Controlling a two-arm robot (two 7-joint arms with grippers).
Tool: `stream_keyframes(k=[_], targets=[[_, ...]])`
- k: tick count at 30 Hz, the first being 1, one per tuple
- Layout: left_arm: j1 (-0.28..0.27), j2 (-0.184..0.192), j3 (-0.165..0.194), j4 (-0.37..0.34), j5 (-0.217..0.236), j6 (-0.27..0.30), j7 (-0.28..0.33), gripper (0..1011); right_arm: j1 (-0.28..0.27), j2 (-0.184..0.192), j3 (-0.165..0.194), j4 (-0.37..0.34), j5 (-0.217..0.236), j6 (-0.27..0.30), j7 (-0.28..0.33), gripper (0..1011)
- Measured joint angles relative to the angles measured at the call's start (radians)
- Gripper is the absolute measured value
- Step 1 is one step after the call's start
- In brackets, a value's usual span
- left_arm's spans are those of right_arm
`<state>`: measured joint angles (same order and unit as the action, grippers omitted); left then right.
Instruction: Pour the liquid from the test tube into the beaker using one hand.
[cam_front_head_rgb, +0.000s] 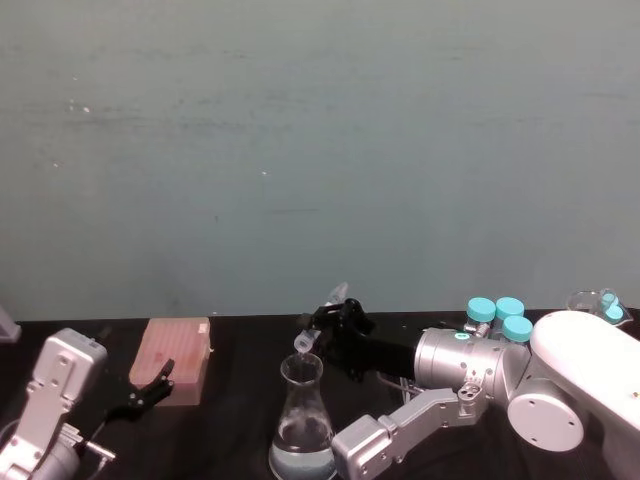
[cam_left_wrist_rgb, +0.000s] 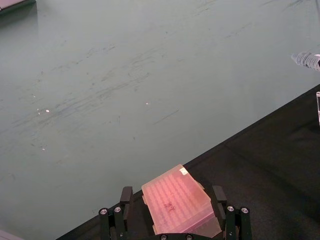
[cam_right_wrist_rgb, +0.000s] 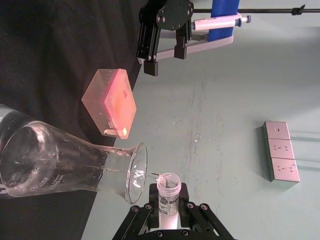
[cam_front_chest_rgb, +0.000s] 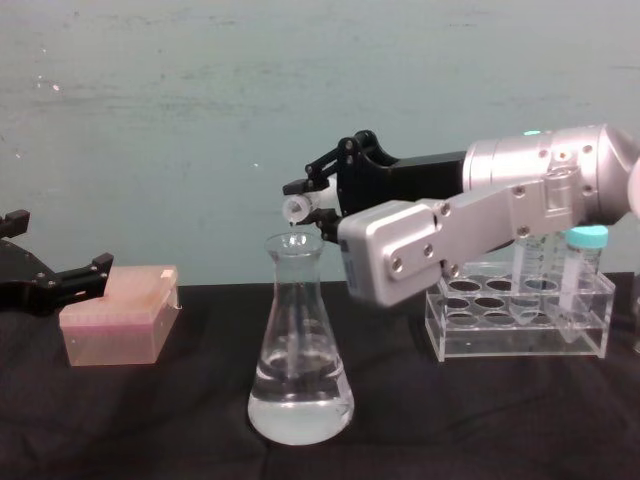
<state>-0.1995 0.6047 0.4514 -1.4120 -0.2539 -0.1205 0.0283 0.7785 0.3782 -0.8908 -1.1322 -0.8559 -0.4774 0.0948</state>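
Note:
My right gripper (cam_front_chest_rgb: 322, 206) is shut on the test tube (cam_front_chest_rgb: 296, 209), holding it tilted with its open rim just above the mouth of the beaker (cam_front_chest_rgb: 298, 350). The right wrist view shows the tube's rim (cam_right_wrist_rgb: 168, 183) beside the beaker's flared lip (cam_right_wrist_rgb: 136, 172), with a thin thread of liquid between them. Clear liquid (cam_front_chest_rgb: 300, 412) pools in the beaker's wide base. From the head view, the tube (cam_front_head_rgb: 308, 338) slants down toward the beaker (cam_front_head_rgb: 302, 420) in front of my right gripper (cam_front_head_rgb: 332, 318). My left gripper (cam_front_head_rgb: 150, 390) hangs open at the left, idle.
A pink tip box (cam_front_chest_rgb: 115, 325) lies on the black table left of the beaker, just beyond the left gripper (cam_left_wrist_rgb: 172, 200). A clear rack (cam_front_chest_rgb: 520, 315) with teal-capped tubes (cam_front_chest_rgb: 583, 262) stands at the right, behind my right arm. A teal wall closes the back.

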Motion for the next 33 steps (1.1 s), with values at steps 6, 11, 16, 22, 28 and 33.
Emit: stream_keyframes(k=[6,11,16,22,28,33], targets=[[0.000,0.000,0.000,0.000,0.000,0.000,0.000,1000,0.003,0.002,-0.007,-0.009,-0.004,0.003,0.000,221],[0.000,0.000,0.000,0.000,0.000,0.000,0.000,1000,0.003,0.006,-0.011,-0.017,-0.008,0.007,0.000,221],[0.000,0.000,0.000,0.000,0.000,0.000,0.000,1000,0.003,0.010,-0.015,-0.023,-0.012,0.010,0.000,221],[0.000,0.000,0.000,0.000,0.000,0.000,0.000,1000,0.003,0.016,-0.019,-0.030,-0.017,0.013,0.001,221],[0.000,0.000,0.000,0.000,0.000,0.000,0.000,1000,0.005,0.023,-0.024,-0.037,-0.026,0.013,0.000,221],[0.000,0.000,0.000,0.000,0.000,0.000,0.000,1000,0.009,0.028,-0.030,-0.040,-0.035,0.011,-0.003,221]])
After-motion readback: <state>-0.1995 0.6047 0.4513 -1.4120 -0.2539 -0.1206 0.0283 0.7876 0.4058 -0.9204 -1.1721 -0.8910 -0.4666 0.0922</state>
